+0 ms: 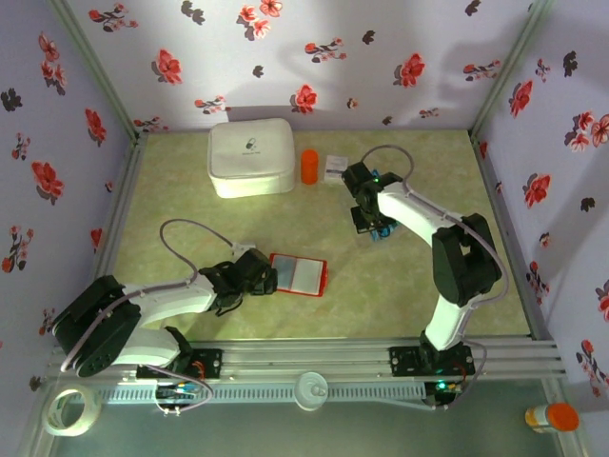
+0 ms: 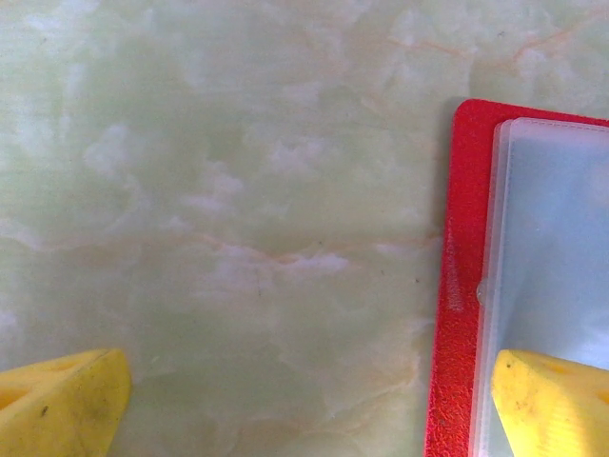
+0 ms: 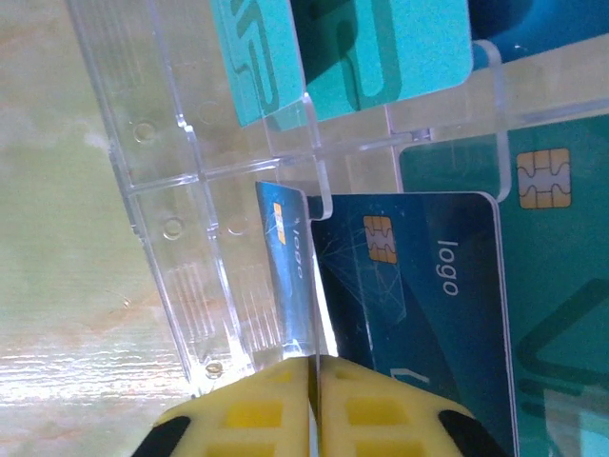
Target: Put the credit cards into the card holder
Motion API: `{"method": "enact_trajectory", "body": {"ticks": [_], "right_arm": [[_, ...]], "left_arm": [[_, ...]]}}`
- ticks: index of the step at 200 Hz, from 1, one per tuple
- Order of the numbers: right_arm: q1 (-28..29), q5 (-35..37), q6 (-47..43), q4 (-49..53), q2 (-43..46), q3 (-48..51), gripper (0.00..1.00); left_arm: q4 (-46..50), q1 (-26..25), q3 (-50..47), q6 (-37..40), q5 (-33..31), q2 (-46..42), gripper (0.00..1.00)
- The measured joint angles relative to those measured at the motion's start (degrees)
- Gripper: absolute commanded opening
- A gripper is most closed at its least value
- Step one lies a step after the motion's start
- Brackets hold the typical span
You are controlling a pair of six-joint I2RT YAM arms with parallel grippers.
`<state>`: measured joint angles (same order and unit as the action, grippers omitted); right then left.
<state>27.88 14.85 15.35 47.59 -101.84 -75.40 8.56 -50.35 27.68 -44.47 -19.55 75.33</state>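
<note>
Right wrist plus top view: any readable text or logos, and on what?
"logo": dark blue card, beside its chip.
"logo": blue card pinched on edge in the right gripper.
Teal cards: darker markings, no words readable.
White packet: dark print, too small to read.
White zip case: small dark mark, blurred.

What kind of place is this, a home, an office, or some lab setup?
Probably a staged robot test booth, not a lived-in room: floral-print walls box in a green marble-look tabletop, and the left arm and right arm are bolted to a metal rail at its near edge.
</note>
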Motion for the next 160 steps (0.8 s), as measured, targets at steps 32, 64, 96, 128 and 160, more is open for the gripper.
{"method": "enact_trajectory", "body": {"ticks": [32,64,96,128,160], "right_arm": [[-0.26,-2.40,-0.33,-0.59,0.26,-0.17,0.00],[-0.63,-4.81,-0.35,-0.26,1.66,-0.92,0.00],[-0.74,-9.20,0.48,-0.35,6.73,-1.51,0.00],[0.13,-16.44,4.83,-6.32,14.73,1.20,0.00],[4.35,-22.86,12.85,-18.21,22.32,12.11,0.00]], "left_arm": [[0.00,0.00,0.00,-0.02,0.00,-0.02,0.98],[0.00,0.00,0.00,0.00,0.00,-0.02,0.98],[0.00,0.00,0.00,-0.02,-0.15,-0.04,0.98],[0.04,0.00,0.00,-0.09,-0.15,-0.15,0.98],[0.39,0.00,-0.15,-0.24,-0.15,-0.83,0.98]]}}
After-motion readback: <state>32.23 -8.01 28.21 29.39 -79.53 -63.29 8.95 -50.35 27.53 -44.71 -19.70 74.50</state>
